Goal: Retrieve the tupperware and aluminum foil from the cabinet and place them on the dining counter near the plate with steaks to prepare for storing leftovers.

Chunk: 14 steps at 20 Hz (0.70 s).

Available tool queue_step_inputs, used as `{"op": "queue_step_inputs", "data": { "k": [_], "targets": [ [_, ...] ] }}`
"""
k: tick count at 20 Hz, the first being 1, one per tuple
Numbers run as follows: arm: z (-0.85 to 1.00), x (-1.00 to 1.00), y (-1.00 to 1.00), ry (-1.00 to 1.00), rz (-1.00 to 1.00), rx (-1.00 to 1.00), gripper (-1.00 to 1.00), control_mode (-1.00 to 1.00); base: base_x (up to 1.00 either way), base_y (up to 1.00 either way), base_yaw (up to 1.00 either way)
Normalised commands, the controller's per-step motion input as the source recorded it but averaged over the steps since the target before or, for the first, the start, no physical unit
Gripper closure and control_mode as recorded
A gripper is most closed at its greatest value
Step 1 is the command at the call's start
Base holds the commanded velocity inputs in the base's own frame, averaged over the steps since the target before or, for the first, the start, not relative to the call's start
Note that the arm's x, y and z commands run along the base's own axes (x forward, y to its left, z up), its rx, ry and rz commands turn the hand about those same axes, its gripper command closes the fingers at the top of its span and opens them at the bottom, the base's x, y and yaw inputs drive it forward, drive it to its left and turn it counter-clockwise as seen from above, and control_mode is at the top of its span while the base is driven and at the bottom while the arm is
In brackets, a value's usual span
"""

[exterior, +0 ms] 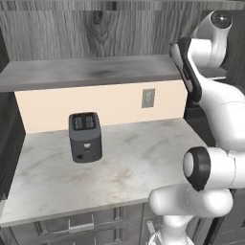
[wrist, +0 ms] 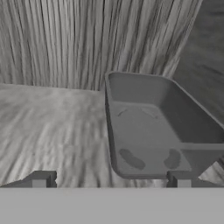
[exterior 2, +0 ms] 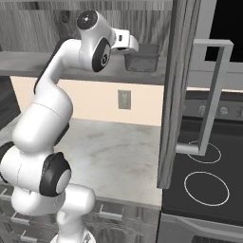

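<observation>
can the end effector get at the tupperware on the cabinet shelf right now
Probably yes: the open end effector faces the tupperware closely, with bare shelf between them and nothing blocking.

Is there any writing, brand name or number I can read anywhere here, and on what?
None can be read.
Toaster: small light marks low on its front, too blurred to read.
Stove: white burner rings and knobs, no legible lettering.
Tupperware: plain, no label.

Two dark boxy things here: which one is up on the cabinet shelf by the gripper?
The dark grey open rectangular tupperware tub, right ahead of the open gripper. The black two-slot toaster stands lower, on the white marbled worktop.
</observation>
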Motion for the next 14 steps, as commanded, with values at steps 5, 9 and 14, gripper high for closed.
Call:
{"op": "queue_step_inputs", "data": {
  "k": [5, 9, 14],
  "targets": [
    [0.0, 0.44, -0.05, 0.0, 0.0, 0.01, -1.0, -1.0, 0.0, 0.0, 0.0],
    [0.0, 0.42, -0.12, 0.0, 0.01, 0.02, -1.0, -1.0, 0.0, 0.0, 0.0],
    [-0.03, 0.37, -0.18, 0.02, 0.03, 0.03, -1.0, -1.0, 0.0, 0.0, 0.0]
  ]
}}
